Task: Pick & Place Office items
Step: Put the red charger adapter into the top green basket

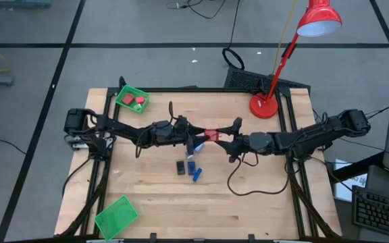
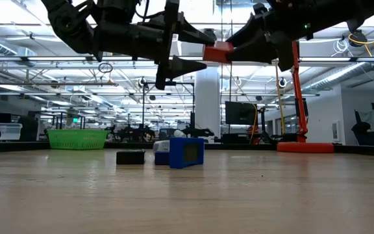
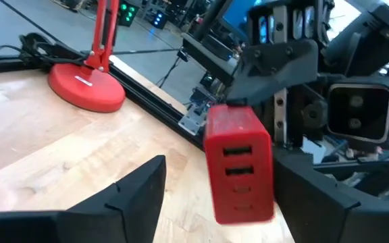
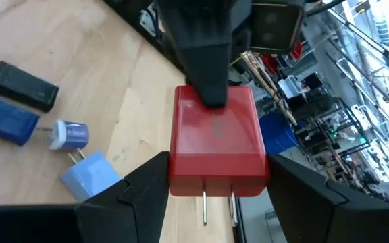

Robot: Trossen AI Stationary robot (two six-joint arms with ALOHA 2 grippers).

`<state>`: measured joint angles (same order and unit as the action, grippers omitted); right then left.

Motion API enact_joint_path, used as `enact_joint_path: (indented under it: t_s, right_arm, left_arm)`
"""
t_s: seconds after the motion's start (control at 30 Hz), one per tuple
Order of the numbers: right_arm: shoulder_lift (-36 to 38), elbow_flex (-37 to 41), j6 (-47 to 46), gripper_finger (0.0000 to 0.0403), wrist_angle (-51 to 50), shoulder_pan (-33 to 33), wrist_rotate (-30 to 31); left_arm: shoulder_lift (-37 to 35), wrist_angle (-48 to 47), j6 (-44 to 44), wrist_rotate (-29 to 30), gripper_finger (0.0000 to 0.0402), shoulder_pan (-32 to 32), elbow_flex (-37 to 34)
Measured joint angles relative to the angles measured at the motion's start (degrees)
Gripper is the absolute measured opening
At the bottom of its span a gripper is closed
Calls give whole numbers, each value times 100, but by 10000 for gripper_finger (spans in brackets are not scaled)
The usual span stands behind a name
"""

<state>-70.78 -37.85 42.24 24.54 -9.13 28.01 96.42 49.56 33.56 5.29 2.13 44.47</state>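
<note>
A red block with two metal prongs (image 1: pixel 211 135) hangs in the air over the table's middle, between my two grippers. My right gripper (image 4: pixel 215 192) comes from the table's right and is shut on it. My left gripper (image 3: pixel 218 185) comes from the left and is open; its fingers stand on either side of the block's far end, and one finger (image 4: pixel 208 64) lies against or just over the block's face. On the table below lie a black rectangle (image 1: pixel 180 167), a blue stick (image 1: pixel 196 173), a light-blue block (image 4: pixel 90 174) and a small white-and-blue plug (image 4: pixel 69 133). My right gripper pinches the red block (image 4: pixel 216 142) between its two fingers at the prong end (image 4: pixel 181 179), with the prongs pointing back toward the wrist. The fingers come level from the table's right. The block (image 2: pixel 221 52) is lifted well clear of the table.
A green tray (image 1: pixel 132 100) with red pieces inside sits at the far left corner, and another green tray (image 1: pixel 117 216) at the near left. The red desk lamp's base (image 1: pixel 264 106) stands far right of centre. A cable loops under the right arm (image 1: pixel 238 182).
</note>
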Motion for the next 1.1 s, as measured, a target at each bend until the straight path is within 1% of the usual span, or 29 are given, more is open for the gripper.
enact_joint_path:
  t_s: [0.17, 0.4, 0.73, 0.83, 1.0, 1.1]
  right_arm:
    - [-70, 0, -98, 212, 129, 4, -258]
    - [-250, 0, 36, 212, 228, 2, -257]
    - [-256, 0, 109, 212, 218, 4, -219]
    - [-256, 0, 122, 212, 221, 4, -205]
    - [-256, 0, 80, 221, 240, 4, -203]
    - [-253, -1, -577, 234, 221, 4, -236]
  left_arm:
    - [-2, 2, 1, -122, 235, -7, 0]
    - [-2, 16, 0, -84, 203, 0, 0]
    - [-4, 39, -85, -99, 132, 4, 0]
    - [-4, 75, -92, -101, 128, 6, 0]
    - [-4, 183, -587, -101, 146, 9, -2]
    - [-2, 257, -1050, -37, 139, 9, -8]
